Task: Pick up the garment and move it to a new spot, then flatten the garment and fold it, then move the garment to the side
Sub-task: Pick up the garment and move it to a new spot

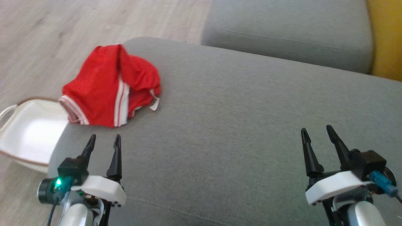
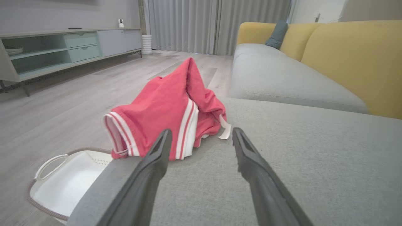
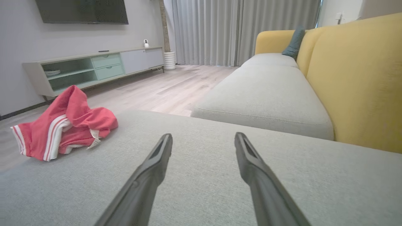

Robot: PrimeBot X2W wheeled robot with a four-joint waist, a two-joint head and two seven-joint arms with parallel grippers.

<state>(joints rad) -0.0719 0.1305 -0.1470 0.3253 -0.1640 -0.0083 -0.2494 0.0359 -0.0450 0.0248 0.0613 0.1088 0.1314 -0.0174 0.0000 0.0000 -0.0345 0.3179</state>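
We face the grey sofa cushion (image 1: 251,119). The red garment (image 1: 106,88) lies crumpled at its left edge, next to the white basket (image 1: 28,131) on the floor. Our left hand (image 1: 105,136) hovers near the garment, fingers spread and empty. Our right hand (image 1: 316,128), also spread, is well apart from it.

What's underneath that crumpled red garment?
The red garment lies on the grey sofa cushion, one striped corner hanging past its edge above the white basket. Whatever lies beneath its folds is covered.
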